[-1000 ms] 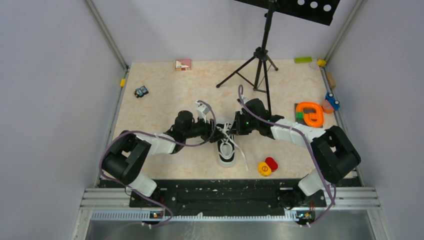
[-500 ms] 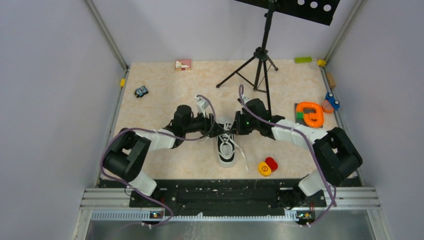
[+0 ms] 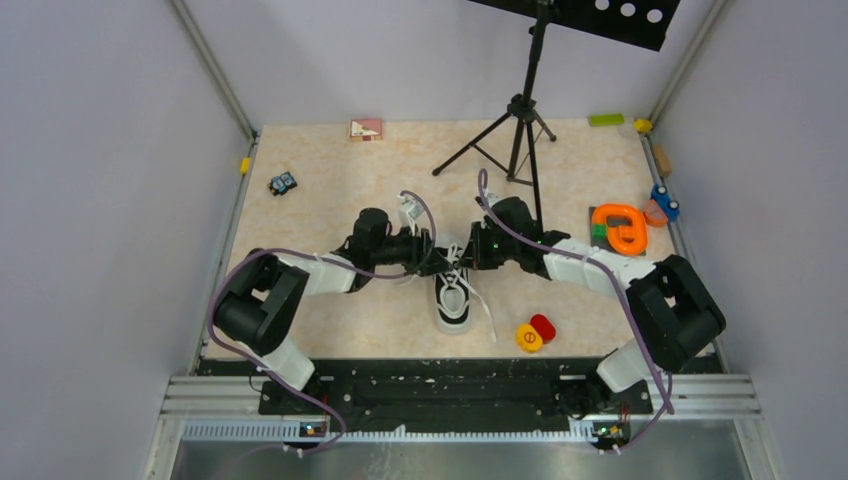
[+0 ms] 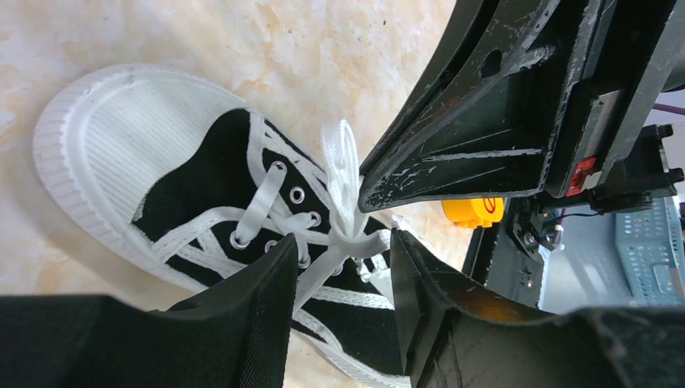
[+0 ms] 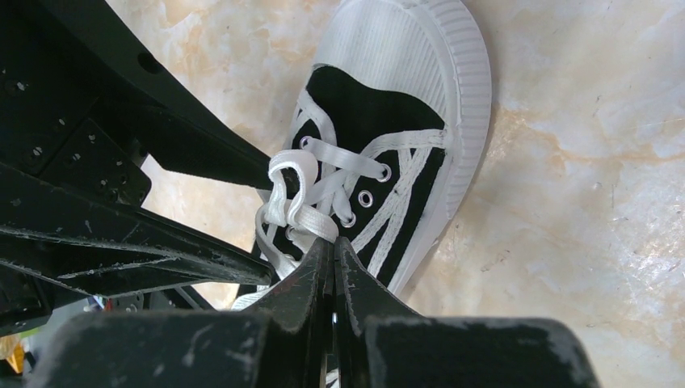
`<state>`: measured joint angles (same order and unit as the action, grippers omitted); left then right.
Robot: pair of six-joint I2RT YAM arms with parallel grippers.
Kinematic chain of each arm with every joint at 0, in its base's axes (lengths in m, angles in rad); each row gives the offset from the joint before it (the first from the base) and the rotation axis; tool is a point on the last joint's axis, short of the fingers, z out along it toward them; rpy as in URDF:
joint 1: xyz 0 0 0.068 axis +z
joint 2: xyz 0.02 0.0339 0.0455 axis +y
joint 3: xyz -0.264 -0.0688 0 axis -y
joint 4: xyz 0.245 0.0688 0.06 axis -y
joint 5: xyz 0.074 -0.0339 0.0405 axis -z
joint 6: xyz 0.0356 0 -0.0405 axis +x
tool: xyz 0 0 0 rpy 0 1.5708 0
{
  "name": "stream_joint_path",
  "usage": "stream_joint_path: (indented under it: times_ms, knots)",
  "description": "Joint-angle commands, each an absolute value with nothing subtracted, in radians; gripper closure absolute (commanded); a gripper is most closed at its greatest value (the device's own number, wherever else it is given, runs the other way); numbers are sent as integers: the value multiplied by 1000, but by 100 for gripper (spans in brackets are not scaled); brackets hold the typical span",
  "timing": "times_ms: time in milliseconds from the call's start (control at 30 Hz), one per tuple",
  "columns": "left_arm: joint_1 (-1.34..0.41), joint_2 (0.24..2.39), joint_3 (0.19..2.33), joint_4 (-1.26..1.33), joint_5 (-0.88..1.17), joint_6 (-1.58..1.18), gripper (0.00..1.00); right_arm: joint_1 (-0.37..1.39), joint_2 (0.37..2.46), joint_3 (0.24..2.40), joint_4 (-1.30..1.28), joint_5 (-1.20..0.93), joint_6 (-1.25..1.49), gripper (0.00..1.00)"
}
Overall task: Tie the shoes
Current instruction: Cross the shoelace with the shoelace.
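Nearest, on table (image 3: 330,325), nearer than both claws and off to the right: yellow disc (image 3: 528,339) and red disc (image 3: 543,325), touching each other.

Just left of discs: shoe (image 3: 452,308), flat on table, white toe cap toward the arm bases, upper eyelets right under the claw tips. Loose lace end trailing off the right side of shoe toward discs.

Right claw (image 3: 468,250): in from the right, over the top of the shoe.
- On wrist cam, right claw (image 5: 333,242) pressed together, pinching lace (image 5: 295,178) at the very tips.
- Small lace loop bunched just ahead of the pinch; black tongue, then toe cap past that.

Left claw (image 3: 432,255): in from the left, tips facing right claw, close together, contact between the two not clear.
- On wrist cam, left claw (image 4: 343,250) spread, one lace strand running up through the gap.
- Cannot tell whether either finger touches the strand.
- Right claw body directly ahead, just beside the upright strand.

Beyond claws:
- Orange ring (image 3: 620,228), well right of right claw, about level with it.
- Tripod (image 3: 520,110) just past right claw, feet on table.
- Toy car (image 3: 283,183), far-left of left claw.
- Pink card (image 3: 366,129) at far edge.
- Green block (image 3: 605,119) at far right corner.
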<state>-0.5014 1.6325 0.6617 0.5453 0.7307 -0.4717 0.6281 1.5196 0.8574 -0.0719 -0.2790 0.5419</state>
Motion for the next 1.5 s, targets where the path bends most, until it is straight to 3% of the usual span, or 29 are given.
stream_joint_path:
  times_ms: [0, 367, 467, 533, 1467]
  knots:
    - [-510, 1660, 714, 559, 794, -466, 51, 640, 1479, 860, -41, -272, 532, 100]
    - [-518, 1664, 721, 555, 805, -462, 61, 640, 1478, 861, -41, -273, 532, 100]
    - [-518, 1665, 724, 559, 810, -463, 78, 640, 1479, 861, -40, -276, 535, 100]
    - [-518, 1672, 730, 559, 815, -468, 99, 640, 1478, 861, -40, -278, 535, 100]
    - [-526, 1618, 647, 653, 631, -566, 100, 727, 1419, 844, -56, -346, 567, 100]
